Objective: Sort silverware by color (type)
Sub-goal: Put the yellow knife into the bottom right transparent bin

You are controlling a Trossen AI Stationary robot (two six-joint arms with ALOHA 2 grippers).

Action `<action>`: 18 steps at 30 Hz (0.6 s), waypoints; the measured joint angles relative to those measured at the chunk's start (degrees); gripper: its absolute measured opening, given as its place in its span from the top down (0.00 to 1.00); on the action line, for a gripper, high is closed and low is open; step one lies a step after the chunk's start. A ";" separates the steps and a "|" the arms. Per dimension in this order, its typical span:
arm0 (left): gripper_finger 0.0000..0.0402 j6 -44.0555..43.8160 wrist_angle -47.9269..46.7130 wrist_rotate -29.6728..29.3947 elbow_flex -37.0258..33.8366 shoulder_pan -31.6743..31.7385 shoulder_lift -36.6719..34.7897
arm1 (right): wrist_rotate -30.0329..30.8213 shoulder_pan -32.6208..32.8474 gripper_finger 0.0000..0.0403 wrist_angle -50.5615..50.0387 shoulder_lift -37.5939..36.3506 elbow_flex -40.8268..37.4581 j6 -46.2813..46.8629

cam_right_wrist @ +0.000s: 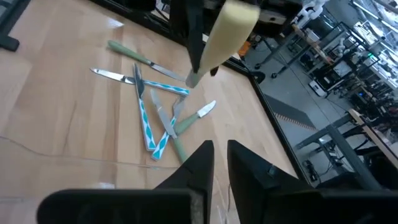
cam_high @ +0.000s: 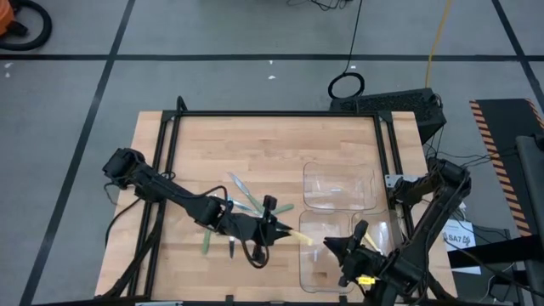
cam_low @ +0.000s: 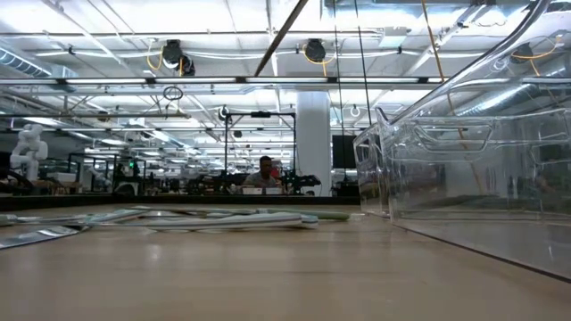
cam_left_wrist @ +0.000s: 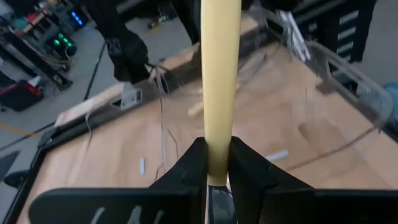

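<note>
My left gripper [cam_high: 285, 231] is shut on a yellow-handled utensil [cam_high: 303, 239], held above the table between the silverware pile and the near clear tray [cam_high: 319, 276]. The handle's free end points at my right gripper [cam_high: 330, 246], which is open and empty over that tray's middle, a short way from the handle. In the right wrist view the yellow handle [cam_right_wrist: 227, 31] shows above my right gripper [cam_right_wrist: 219, 149]. Several utensils with green and blue handles [cam_right_wrist: 158, 118] lie crossed flat on the wood, and they also show in the low view [cam_low: 223, 217]. My left gripper pinches the yellow utensil between its two fingers where the handle meets the metal end [cam_left_wrist: 217, 171]. The fingers lie along the utensil, and the handle [cam_left_wrist: 221, 68] sticks out forward past the fingertips toward the table's right. The utensil is lifted clear of the table.
A second clear tray [cam_high: 340, 183] stands behind the near one, on the table's right half. A green-handled utensil [cam_high: 206, 244] and a knife [cam_high: 231, 246] lie in the pile, partly hidden under my left arm. A black frame [cam_high: 272, 114] borders the table.
</note>
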 joint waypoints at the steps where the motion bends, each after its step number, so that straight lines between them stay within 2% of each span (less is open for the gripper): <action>1: 0.89 0.11 0.75 0.03 0.00 0.00 0.00 | -0.10 -0.22 0.89 0.08 -0.22 -0.10 -0.73; 5: 0.89 0.70 4.44 0.13 0.00 0.00 0.00 | -3.36 -2.82 0.89 2.96 -2.68 -0.19 -8.97; 9: 0.89 0.71 6.73 0.15 0.04 0.00 0.00 | -14.31 -7.71 0.89 10.81 -8.14 -0.19 -22.18; 12: 0.89 0.18 7.33 0.15 0.04 -0.01 0.00 | -19.36 -10.11 0.89 13.96 -12.15 -0.24 -25.85; 15: 0.89 -0.88 10.74 0.68 0.04 -0.90 0.00 | -17.46 -10.73 0.89 19.51 -15.20 -3.86 -26.51; 18: 0.89 -0.88 13.52 1.67 0.09 -2.18 0.00 | -16.79 -10.71 0.89 29.39 -17.24 -11.02 -29.13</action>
